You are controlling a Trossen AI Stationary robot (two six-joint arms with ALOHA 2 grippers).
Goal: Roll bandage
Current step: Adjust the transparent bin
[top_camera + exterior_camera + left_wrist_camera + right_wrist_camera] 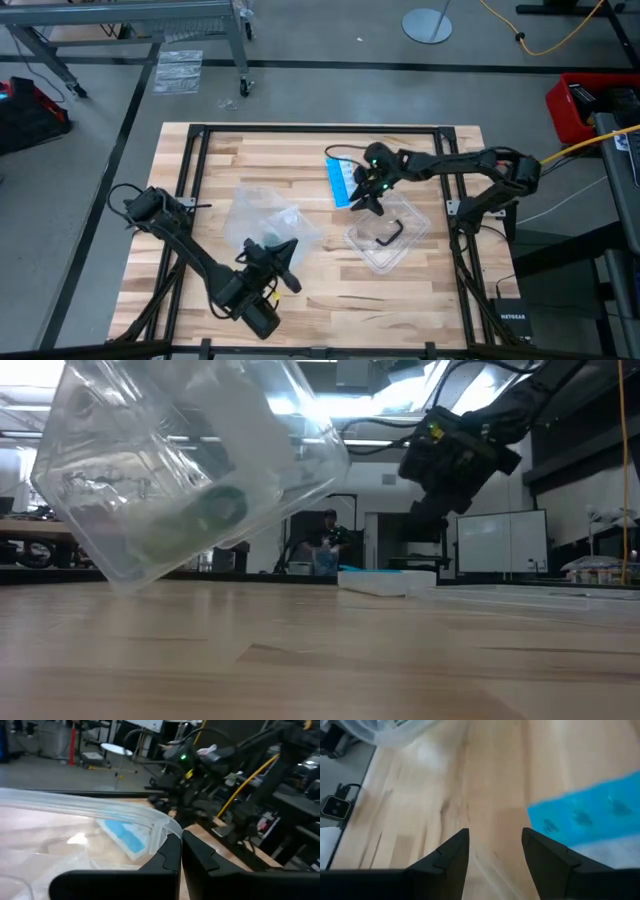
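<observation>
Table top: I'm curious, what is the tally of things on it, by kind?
Clear plastic tub: 1
Clear plastic lid: 1
Blue-and-white box: 1
Dark green bandage roll: 1
Small dark bent piece: 1
Total: 5

This is a robotics lab or workshop. A butcher-block worktop (320,290) in a black metal frame stands on a grey concrete floor (300,40), with a yellow cable (560,40) at upper right, a red crate (580,105), a metal rack (130,20) at upper left, and a whiteboard (500,540) and a person (328,540) in the background.
</observation>
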